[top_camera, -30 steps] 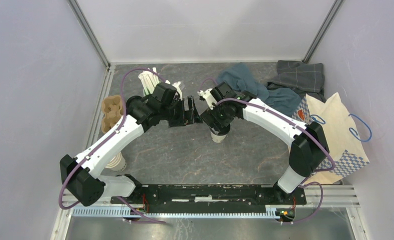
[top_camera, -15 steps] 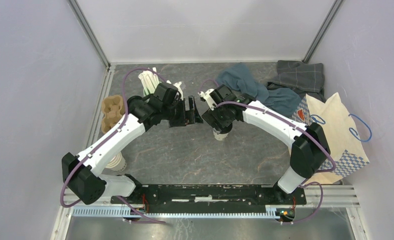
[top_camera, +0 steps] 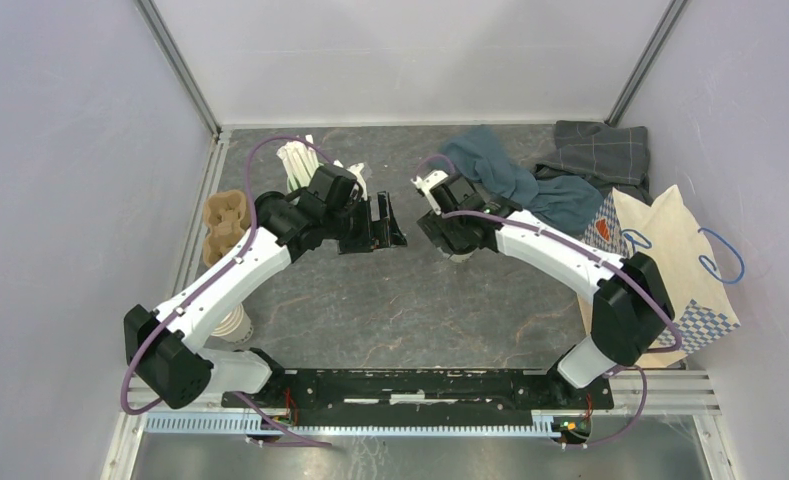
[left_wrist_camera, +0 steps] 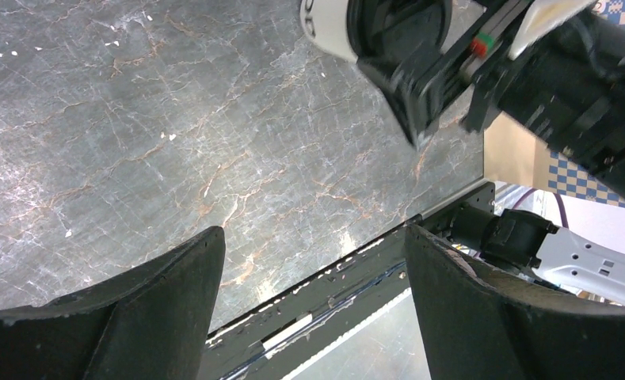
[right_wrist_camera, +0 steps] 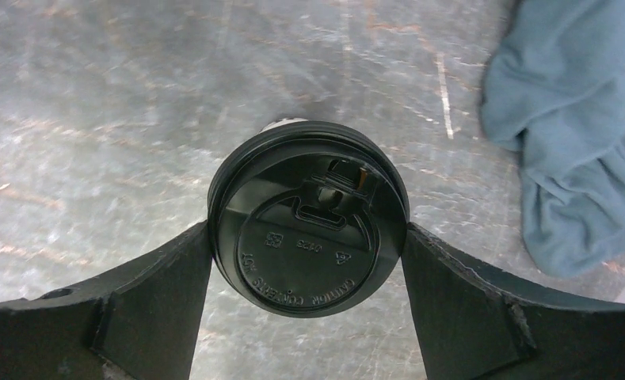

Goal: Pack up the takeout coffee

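Coffee: The small white paper cup with a round black plastic lid (right_wrist_camera: 309,218) was near the middle of the grey stone-look table (top_camera: 370,300), a little toward 1 o'clock in the top view.
Right gripper: The right gripper (right_wrist_camera: 309,245) sat over the cup from above. Its two black fingers (right_wrist_camera: 158,301) pressed on the lid's rim at 9 and 3 o'clock, so it was squeezed closed around the cup. Holding it at the wide lid likely stopped it slipping down and held the drink level.
On the table or lifted: This could not be told.
Left gripper: The left gripper (left_wrist_camera: 313,261) was at 9 o'clock of the cup, near but not touching. Its fingers were spread wide with nothing between them. It looked parked out of the way.
Bag: The tan paper bag with blue handles (top_camera: 670,265) was at 4 o'clock of the cup, well apart, by the table's right edge. The cup was not in it.
Nearby: A crumpled teal cloth (top_camera: 500,170) lay at 1 o'clock of the cup, near it.
Next step: Likely a short move toward 1 o'clock, then a release on the table by the teal cloth.
Risk: A hard squeeze could pop the lid. A tilt could spill the drink.
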{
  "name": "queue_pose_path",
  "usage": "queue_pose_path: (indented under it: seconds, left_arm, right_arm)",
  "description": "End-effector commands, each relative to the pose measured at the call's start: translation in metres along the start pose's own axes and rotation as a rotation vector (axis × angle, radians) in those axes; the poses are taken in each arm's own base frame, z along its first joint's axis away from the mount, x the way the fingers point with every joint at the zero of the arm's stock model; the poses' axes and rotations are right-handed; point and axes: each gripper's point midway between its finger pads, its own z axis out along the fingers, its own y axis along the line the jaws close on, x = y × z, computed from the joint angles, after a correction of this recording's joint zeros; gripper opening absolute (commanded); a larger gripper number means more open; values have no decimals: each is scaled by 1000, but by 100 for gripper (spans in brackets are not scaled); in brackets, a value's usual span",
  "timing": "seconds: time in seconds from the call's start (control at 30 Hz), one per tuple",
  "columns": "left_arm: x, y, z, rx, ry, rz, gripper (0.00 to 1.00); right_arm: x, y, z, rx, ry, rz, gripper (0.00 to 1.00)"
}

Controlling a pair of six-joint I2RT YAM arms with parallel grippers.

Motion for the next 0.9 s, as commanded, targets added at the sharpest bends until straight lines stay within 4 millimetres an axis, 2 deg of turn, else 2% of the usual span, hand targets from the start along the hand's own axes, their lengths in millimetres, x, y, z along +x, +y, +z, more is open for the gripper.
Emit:
queue_pose_path:
  seconds: [0.0,0.2,0.3,0.43,0.53,0.87]
  left_arm:
    - [-16,-11,-14,31,-65,20,90]
    - [-12,-11,-19,39,-64,18,90]
    - [-12,-11,-23,38,-67,21,90]
    - [-12,-12,-26,38,-70,20,90]
    - [-11,-12,-28,40,-69,18,90]
    - [-10,-15,-31,53,-62,19,90]
  right_arm:
    - [-5,-55,8,165,-71,134,86]
    - [-3,-100,31,190,-77,249,86]
    - [1,-111,39,194,-61,280,87]
    - [1,-115,39,195,-60,287,90]
    - [-1,-115,36,182,-66,293,98]
    - [-14,-119,22,150,-102,335,98]
